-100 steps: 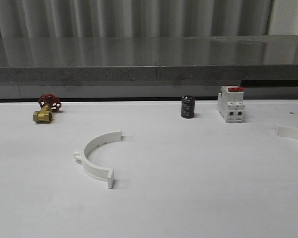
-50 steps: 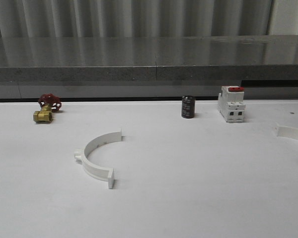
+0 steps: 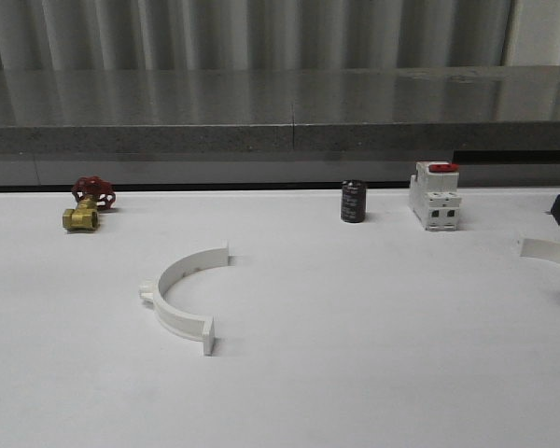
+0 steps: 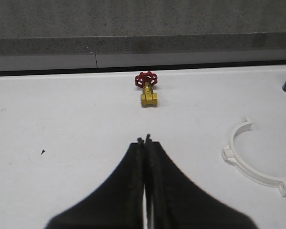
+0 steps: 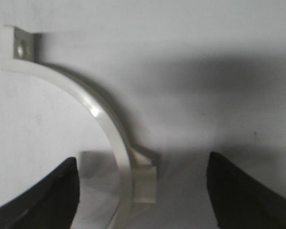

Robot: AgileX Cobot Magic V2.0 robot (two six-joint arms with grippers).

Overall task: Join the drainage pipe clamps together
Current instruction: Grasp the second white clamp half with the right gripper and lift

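One white plastic half-ring pipe clamp lies mid-worktop with open room around it. The other, cut off at the worktop's right edge, sits between the right gripper's spread fingers. The left gripper is closed, empty.

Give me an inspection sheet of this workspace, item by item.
Surface: white table, flat.
Job's things: left clamp half lying flat, untouched; right clamp half apart at the table's right edge, between the right gripper's fingers.
Clutter: brass valve with red wheel, black cylinder, white breaker with red top, along the back.
Grippers: left gripper shut, empty; right open.
Cables: nothing seen.
Surroundings: grey ledge, corrugated wall.
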